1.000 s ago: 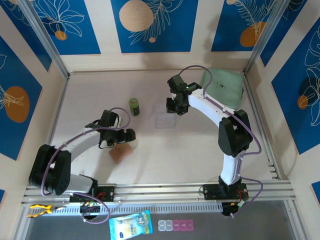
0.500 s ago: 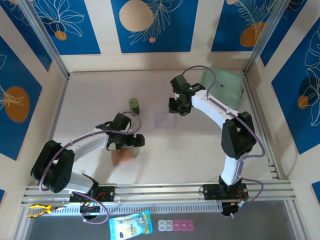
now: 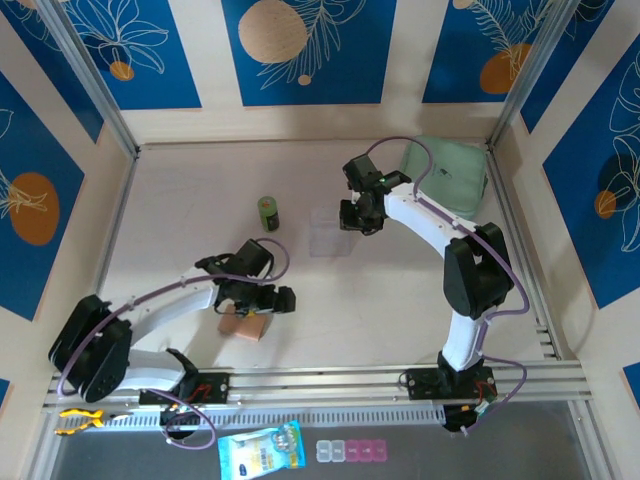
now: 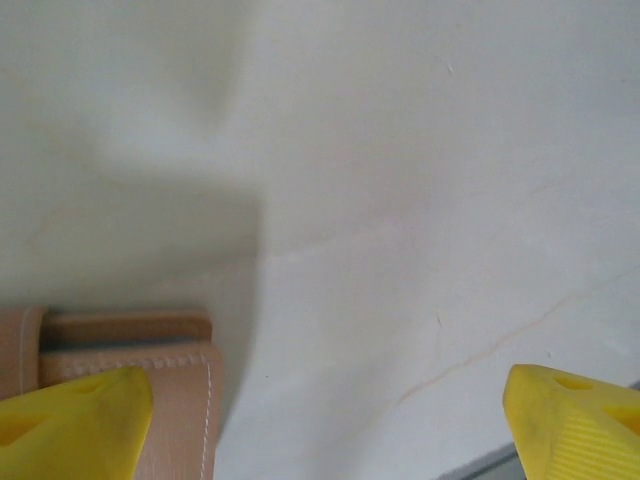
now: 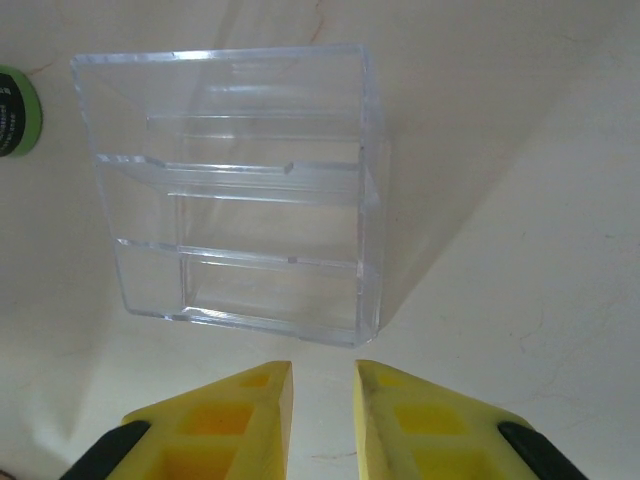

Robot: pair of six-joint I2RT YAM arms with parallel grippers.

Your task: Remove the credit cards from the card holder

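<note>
Tan-pink leather card holder (image 3: 245, 325) low and left of centre in the top view, flat on the pale table (image 3: 180, 200), closed side up. In the left wrist view, at the lower left corner (image 4: 130, 365): stitched edge and snap tab visible.

Left gripper (image 3: 268, 300) just above and right of the holder in the top view. Jaws wide apart, the holder's right part between them beside the left tip, the rest bare table. In the left wrist view (image 4: 325, 405), left yellow fingertip (image 4: 75, 420) overlapping the holder's near edge; contact or clearance not clear. Other fingertip far off at the lower right corner, over bare table.

Right gripper (image 3: 352, 220) upper right of centre in the top view, well apart from the holder. Jaws nearly together, narrow slit between them, nothing in it (image 5: 322, 385). Just beyond the tips, a clear plastic box (image 5: 240, 190), empty compartments, not touched.

Green canister (image 3: 268, 212) upright, left of the box. Mint-green case (image 3: 445, 170) at the upper right corner of the table.
</note>
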